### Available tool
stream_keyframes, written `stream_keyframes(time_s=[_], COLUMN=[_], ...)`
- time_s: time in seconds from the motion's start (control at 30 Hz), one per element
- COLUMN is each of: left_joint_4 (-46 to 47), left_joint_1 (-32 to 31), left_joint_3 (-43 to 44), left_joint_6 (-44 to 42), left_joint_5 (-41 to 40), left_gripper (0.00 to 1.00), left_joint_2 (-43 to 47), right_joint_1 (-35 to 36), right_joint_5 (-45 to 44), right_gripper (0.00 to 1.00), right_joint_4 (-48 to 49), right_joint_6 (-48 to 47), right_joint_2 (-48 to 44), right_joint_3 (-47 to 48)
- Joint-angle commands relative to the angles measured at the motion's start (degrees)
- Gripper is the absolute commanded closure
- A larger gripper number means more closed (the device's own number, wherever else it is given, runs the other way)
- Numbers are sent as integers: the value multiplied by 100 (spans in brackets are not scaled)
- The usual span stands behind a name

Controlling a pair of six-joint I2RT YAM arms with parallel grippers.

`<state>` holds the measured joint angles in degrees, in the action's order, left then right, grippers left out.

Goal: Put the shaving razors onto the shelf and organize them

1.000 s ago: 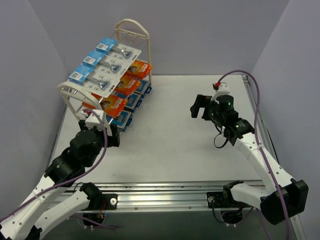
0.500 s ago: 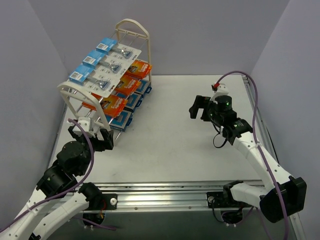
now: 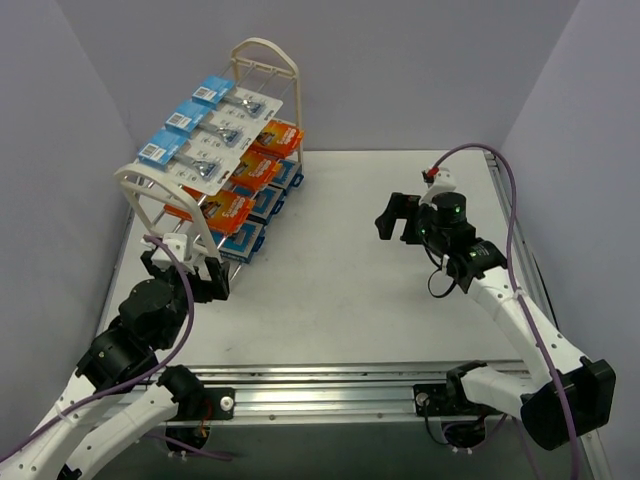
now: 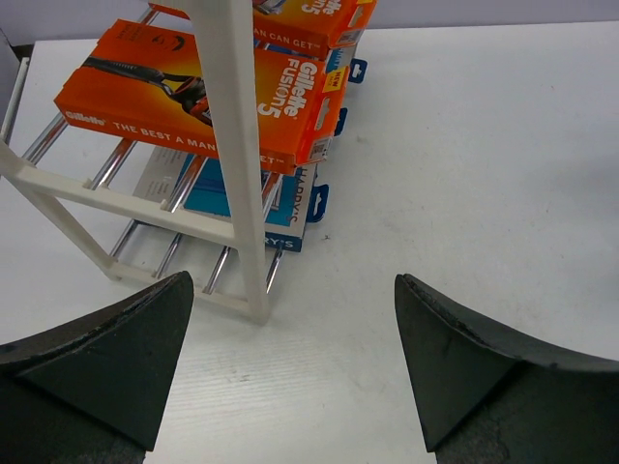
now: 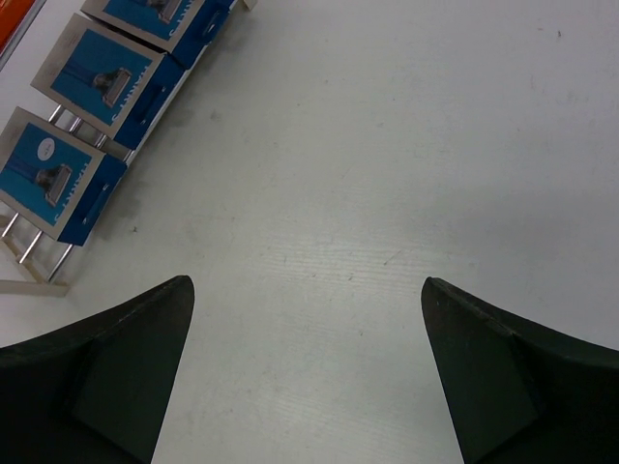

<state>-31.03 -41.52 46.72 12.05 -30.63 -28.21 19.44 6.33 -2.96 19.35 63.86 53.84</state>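
The cream-white shelf (image 3: 135, 185) stands at the back left. Its top tier holds three white blister cards with blue headers (image 3: 205, 130). The middle tier holds orange boxes (image 3: 228, 208). The lowest tier holds blue-and-white boxes (image 3: 244, 240). My left gripper (image 3: 183, 275) is open and empty, just in front of the shelf's near end frame (image 4: 235, 145). In the left wrist view an orange box (image 4: 193, 87) lies above a blue-and-white box (image 4: 247, 198). My right gripper (image 3: 396, 217) is open and empty over the table at the right. Its wrist view shows blue-and-white boxes (image 5: 102, 82).
The white table (image 3: 340, 270) runs from the shelf to the right arm. Purple-grey walls close the back and both sides. A metal rail (image 3: 330, 385) with both arm bases lines the near edge.
My left arm has barely moved and its gripper is still in front of the end frame. The right gripper has barely moved either.
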Motion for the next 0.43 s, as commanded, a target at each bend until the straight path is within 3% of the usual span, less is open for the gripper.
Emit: stream_keyframes(time_s=[0.0,0.4], left_joint_4=[211,176], left_joint_1=[30,30], left_joint_3=[57,101], left_joint_6=[-80,-89], left_joint_5=[57,136], left_gripper=[6,6], left_joint_2=[148,-1], right_joint_1=[-11,7], right_joint_5=[166,483], right_gripper=[0,0], right_joint_4=[147,243], right_joint_6=[-107,-195], right_joint_2=[-163,13], right_joint_3=[-32,-137])
